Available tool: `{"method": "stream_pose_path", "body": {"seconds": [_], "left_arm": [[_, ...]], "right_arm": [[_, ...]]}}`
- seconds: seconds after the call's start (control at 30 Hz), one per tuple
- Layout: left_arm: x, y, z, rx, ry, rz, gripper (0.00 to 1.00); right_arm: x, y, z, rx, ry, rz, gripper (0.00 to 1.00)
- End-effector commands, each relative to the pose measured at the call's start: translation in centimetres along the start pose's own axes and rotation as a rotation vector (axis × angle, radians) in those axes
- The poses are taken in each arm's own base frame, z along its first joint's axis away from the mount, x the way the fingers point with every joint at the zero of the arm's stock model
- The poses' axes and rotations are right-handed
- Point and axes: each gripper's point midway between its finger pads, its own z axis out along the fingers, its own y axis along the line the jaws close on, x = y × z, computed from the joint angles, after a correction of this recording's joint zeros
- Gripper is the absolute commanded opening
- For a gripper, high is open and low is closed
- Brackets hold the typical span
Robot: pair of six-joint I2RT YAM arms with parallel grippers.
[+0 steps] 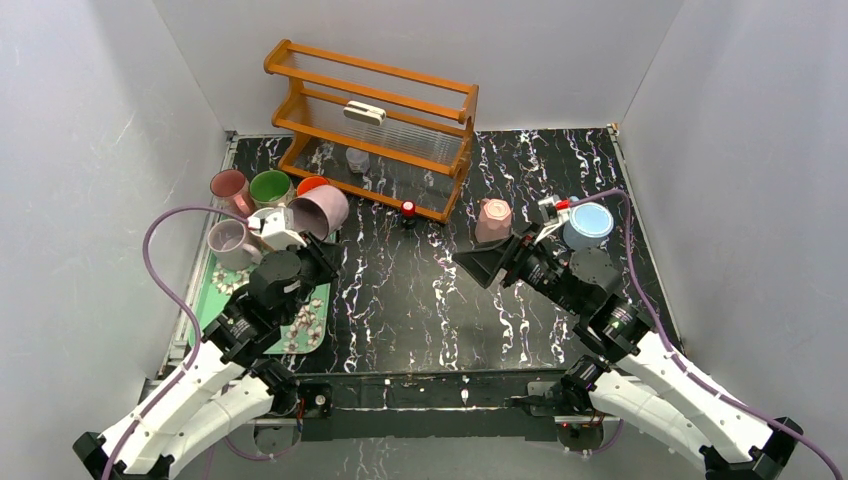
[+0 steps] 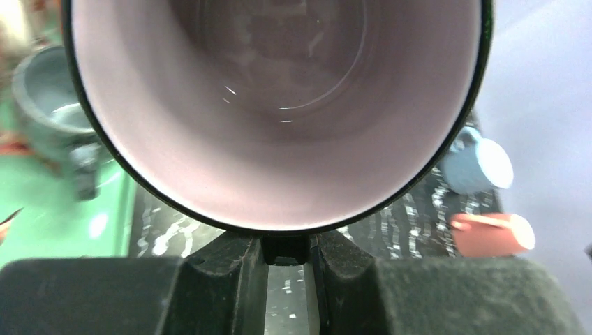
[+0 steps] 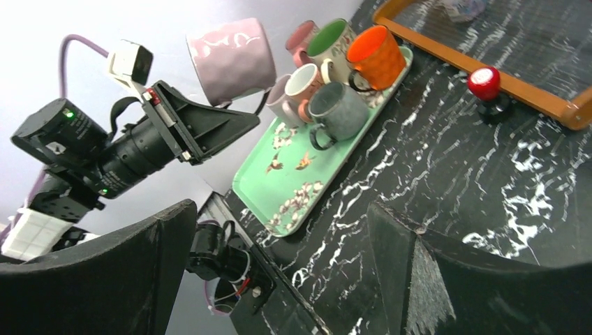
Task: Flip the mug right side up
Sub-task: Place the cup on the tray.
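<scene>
Fingers (image 2: 230, 279) of the left gripper (image 2: 286, 259) pinch the handle of the glossy mauve mug (image 2: 279, 105), tipped on its side. Right gripper (image 3: 279, 272) is spread wide.

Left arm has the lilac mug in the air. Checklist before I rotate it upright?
1. Grip: left gripper shut on the lilac mug handle: ok.
2. Mug upright: not ok, its mouth faces sideways.
3. Clearance: mug held clear of the grey mug and its neighbours: ok.
4. Other arm: right gripper open, empty, well apart: ok.
5. Landing spot: near end of the tray bare: ok.
</scene>
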Motion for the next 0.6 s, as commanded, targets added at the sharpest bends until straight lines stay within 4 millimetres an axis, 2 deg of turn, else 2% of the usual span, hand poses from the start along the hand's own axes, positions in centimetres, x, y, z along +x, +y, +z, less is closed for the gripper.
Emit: {"method": "stream_pose_path", "body": {"seconds": [0.0,0.1,0.37,0.57], "left_arm": [[-2.9,5.1,-1.5,-0.290,-0.125,-0.031,0.00],[-2.8,6.1,-1.7,-0.348,-0.123,-0.016,0.00],[-2.4,9.2,-2.0,-0.583,-0.110,0.005,0.00],[-3.5,9.9,-2.8,-0.678,-0.124,0.015,0.00]], "right_arm": [[-1.1,-0.1,-0.6,0.046,-0.025,-0.010,0.99],[-0.8,-1.2,-0.8,0.108,-0.016,0.000,0.99],[-0.5,-2.2,-1.1,0.166,-0.005,0.009,0.99],[-0.6,-2.9,-1.5,0.196,-0.016,-0.014,0.99]]}}
